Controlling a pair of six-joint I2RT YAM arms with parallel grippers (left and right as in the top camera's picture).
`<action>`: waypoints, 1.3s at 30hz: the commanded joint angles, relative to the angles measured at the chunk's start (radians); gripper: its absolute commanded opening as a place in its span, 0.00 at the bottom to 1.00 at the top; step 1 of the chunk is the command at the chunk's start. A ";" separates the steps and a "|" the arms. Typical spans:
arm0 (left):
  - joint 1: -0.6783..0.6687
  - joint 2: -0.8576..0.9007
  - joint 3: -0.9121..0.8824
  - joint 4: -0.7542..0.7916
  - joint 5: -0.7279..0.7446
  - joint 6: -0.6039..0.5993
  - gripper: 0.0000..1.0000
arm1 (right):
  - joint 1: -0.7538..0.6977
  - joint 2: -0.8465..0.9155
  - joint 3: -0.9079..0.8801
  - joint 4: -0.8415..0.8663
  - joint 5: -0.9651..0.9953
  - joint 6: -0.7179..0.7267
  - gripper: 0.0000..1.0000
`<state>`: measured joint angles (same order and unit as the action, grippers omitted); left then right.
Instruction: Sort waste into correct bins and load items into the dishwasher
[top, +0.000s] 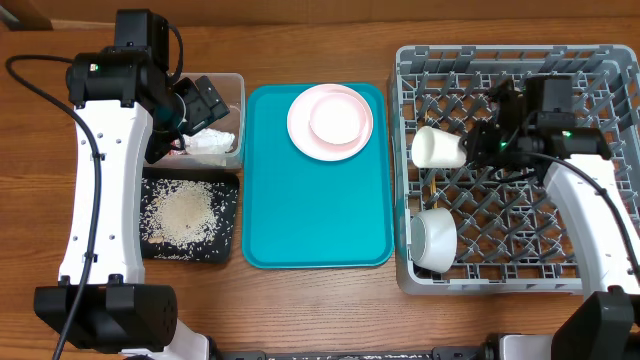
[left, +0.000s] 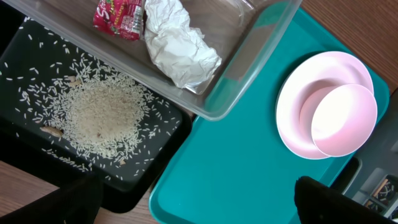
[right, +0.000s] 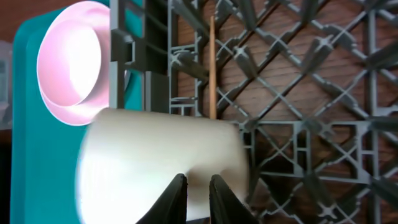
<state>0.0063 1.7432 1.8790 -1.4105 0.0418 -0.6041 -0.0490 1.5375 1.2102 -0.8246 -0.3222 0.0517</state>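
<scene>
The right fingers (right: 177, 198), nearly closed, appear to pinch the small white cup (top: 437, 148). It lies on its side, long axis left-right, by the dish rack's (top: 450, 55) left wall, directly left of them. The left fingers (left: 323, 200), spread wide, hover above the clear tub (left: 261, 56), well apart.

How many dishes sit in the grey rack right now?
2. A white cup lies on its side by the rack's left wall; a white bowl sits along the same wall, nearer the arm bases. The right arm may hide others.
</scene>
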 joint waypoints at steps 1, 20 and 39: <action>-0.006 -0.007 0.014 0.001 0.000 -0.002 1.00 | 0.018 -0.006 0.001 -0.007 0.012 0.001 0.16; -0.006 -0.007 0.014 0.001 0.000 -0.002 1.00 | 0.164 -0.229 0.084 -0.048 0.097 0.002 0.25; -0.006 -0.007 0.014 0.001 0.000 -0.002 1.00 | 0.497 0.024 0.079 -0.027 0.585 0.013 0.45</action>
<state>0.0063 1.7432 1.8790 -1.4105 0.0418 -0.6037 0.4583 1.4998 1.2793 -0.8494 0.1261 0.0334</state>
